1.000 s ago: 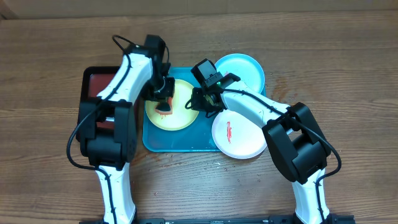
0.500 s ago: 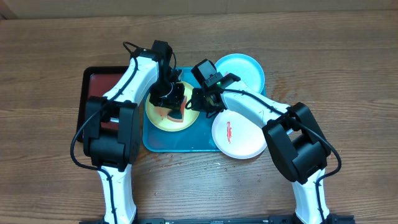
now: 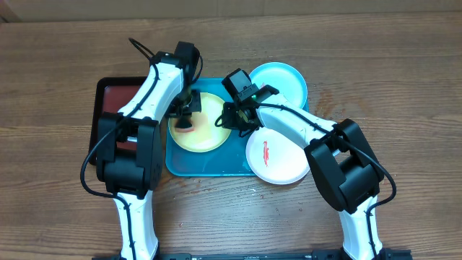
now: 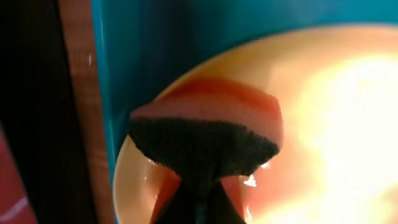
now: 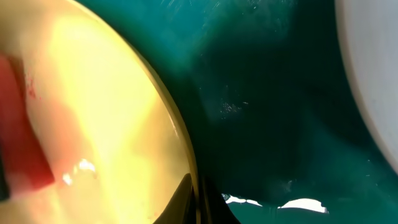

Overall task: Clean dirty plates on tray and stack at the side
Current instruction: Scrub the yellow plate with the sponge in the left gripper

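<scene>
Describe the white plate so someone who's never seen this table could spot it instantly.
Find the turquoise tray on the wooden table. The white plate overlaps its right corner on the robot's side. Unlike the yellow-green plate and light blue plate, it is white with a red smear.

Left arm (image 3: pixel 148 90): white rounded shells, broken up by chunky black joint blocks.
Right arm (image 3: pixel 289 126): same white-and-black build, with a long white link between black joints.
Cables (image 3: pixel 85 170): thin black leads looping loose off the side of each arm.
Green light (image 3: pixel 250 91): a small glow on the black box at the right wrist.
Left claw (image 3: pixel 186 115): black, with two narrow fingers.
Right claw (image 3: pixel 234 124): black, with glossy tapering fingertips.
</scene>
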